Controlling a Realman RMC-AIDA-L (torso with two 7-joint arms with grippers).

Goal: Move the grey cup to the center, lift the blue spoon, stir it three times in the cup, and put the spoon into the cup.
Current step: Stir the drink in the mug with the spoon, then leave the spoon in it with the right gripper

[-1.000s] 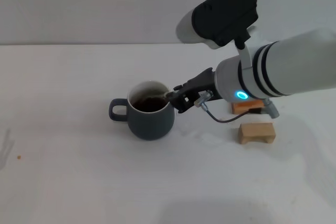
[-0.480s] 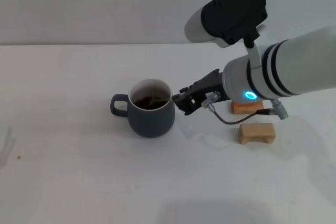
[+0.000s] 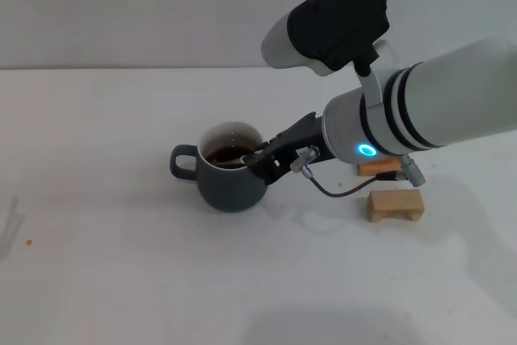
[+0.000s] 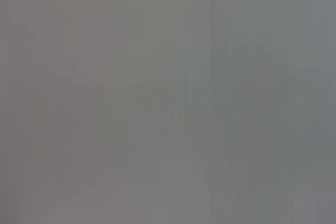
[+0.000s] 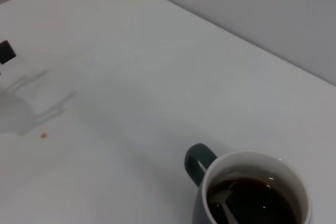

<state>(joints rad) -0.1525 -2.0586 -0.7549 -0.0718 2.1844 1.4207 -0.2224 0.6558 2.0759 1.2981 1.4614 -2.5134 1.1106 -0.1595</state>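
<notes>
The grey cup (image 3: 232, 187) stands near the middle of the table, its handle toward my left, with dark brown liquid inside. My right gripper (image 3: 260, 162) reaches in from the right and sits at the cup's right rim, shut on the blue spoon. In the right wrist view the spoon's metal bowl and neck (image 5: 223, 199) dip into the liquid of the cup (image 5: 247, 155). The spoon's handle is hidden behind the fingers in the head view. My left gripper barely shows at the left edge of the right wrist view; the left wrist view is only blank grey.
Two small wooden blocks lie right of the cup under my right arm: a pale one (image 3: 395, 204) and an orange one (image 3: 376, 167). A tiny brown speck (image 3: 29, 241) marks the table at far left. A dark fingertip of my left gripper pokes in at the wrist view's edge.
My right gripper pulled to the right away from the cup's rim, then swung back left onto it, moving the spoon through the liquid. The cup stayed almost in place.
</notes>
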